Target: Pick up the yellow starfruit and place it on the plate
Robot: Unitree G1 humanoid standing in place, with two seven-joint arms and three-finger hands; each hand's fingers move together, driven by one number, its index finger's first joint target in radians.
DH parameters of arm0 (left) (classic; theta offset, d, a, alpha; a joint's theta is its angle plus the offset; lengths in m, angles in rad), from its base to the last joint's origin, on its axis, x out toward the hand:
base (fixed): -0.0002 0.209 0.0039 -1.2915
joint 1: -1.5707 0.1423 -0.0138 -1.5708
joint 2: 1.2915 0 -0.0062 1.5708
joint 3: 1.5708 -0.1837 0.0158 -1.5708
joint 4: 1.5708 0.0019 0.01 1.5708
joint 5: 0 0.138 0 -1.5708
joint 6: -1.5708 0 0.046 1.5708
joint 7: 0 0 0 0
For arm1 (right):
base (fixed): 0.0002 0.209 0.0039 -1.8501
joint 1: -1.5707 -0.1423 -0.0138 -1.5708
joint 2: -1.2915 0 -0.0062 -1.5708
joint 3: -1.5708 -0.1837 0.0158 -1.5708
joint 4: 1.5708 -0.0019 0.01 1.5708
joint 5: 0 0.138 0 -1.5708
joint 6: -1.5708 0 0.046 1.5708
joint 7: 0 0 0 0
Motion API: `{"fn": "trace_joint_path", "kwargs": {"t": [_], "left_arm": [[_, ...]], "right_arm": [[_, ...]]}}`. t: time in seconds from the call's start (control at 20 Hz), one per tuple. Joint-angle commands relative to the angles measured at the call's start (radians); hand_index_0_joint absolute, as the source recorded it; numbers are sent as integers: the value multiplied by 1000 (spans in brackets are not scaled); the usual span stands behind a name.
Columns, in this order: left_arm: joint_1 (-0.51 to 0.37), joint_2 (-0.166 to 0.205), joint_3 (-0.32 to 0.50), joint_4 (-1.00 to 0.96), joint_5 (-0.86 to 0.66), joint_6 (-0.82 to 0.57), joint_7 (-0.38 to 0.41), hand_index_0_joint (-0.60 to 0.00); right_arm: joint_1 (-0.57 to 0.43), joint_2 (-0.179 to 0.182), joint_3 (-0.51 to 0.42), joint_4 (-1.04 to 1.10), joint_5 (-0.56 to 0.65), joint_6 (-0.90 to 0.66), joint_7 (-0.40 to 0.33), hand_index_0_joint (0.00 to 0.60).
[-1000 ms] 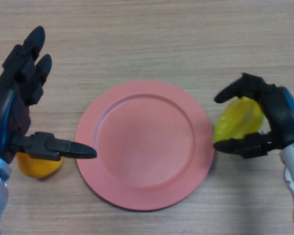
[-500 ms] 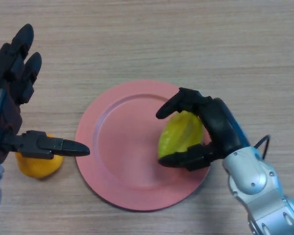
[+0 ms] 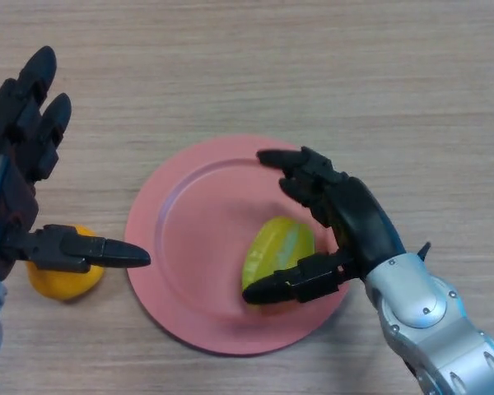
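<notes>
The yellow starfruit (image 3: 278, 250) lies on the pink plate (image 3: 193, 222), in its right half. My right hand (image 3: 358, 224) is over the plate's right side, open, with its fingers (image 3: 300, 173) stretched out above the fruit and its thumb (image 3: 284, 286) at the fruit's near end. The fingers stand clear of the fruit. My left hand (image 3: 16, 177) is open at the left of the plate, idle, with its thumb pointing towards the plate's rim.
A round orange-yellow fruit (image 3: 62, 278) lies on the wooden table (image 3: 313, 66) left of the plate, partly under my left thumb.
My right hand carried the starfruit from the table right of the plate onto the plate, then opened its fingers off it. The left hand hardly moved.
</notes>
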Motion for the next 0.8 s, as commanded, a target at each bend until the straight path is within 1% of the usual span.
{"fn": "trace_joint_path", "kwargs": {"t": [0.05, 0.1, 0.15, 0.2, 0.25, 0.3, 0.35, 0.4, 0.45, 0.5, 0.55, 0.6, 0.7, 0.75, 0.8], "left_arm": [[-37, 34, 60, -42, -6, -139, 23, 0], [-41, 36, 54, -42, -5, -129, 21, 0], [-43, 37, 53, -41, -4, -125, 21, 0], [-46, 39, 49, -43, -1, -110, 13, 0], [-48, 39, 46, -43, 1, -106, 11, 0], [-49, 36, 38, -39, 2, -98, 3, 0], [-50, 34, 34, -36, -2, -92, 1, 0], [-50, 29, 23, -34, 0, -91, 4, 0], [-49, 27, 18, -34, 3, -92, 5, 0], [-58, 28, 12, -34, 20, -84, 17, 0], [-61, 28, 8, -36, 33, -84, 24, 0], [-72, 29, 8, -41, 42, -76, 33, 0], [-77, 29, 8, -43, 38, -87, 31, 0], [-77, 28, 8, -40, 35, -93, 30, 0], [-78, 27, 0, -26, 39, -107, 32, 0]], "right_arm": [[-32, 1, -93, -99, -17, -146, 36, 0], [-31, 1, -140, -130, -41, -137, 79, 0], [-25, 1, -161, -143, -50, -134, 103, 0], [0, 1, -221, -182, -53, -130, 162, 0], [14, 1, -252, -205, -52, -120, 191, 0], [36, -1, -313, -255, -51, -94, 235, 0], [42, -4, -340, -275, -56, -90, 251, 0], [53, -17, -384, -314, -24, -84, 253, 0], [63, -18, -406, -340, 6, -78, 245, 0], [75, -24, -444, -400, 110, -21, 201, 0], [83, -27, -461, -424, 157, -11, 184, 0], [96, -45, -477, -437, 199, -31, 159, 0], [125, -64, -504, -454, 217, -42, 158, 0], [130, -69, -515, -462, 218, -35, 159, 0], [140, -68, -534, -481, 250, -20, 147, 0]]}}
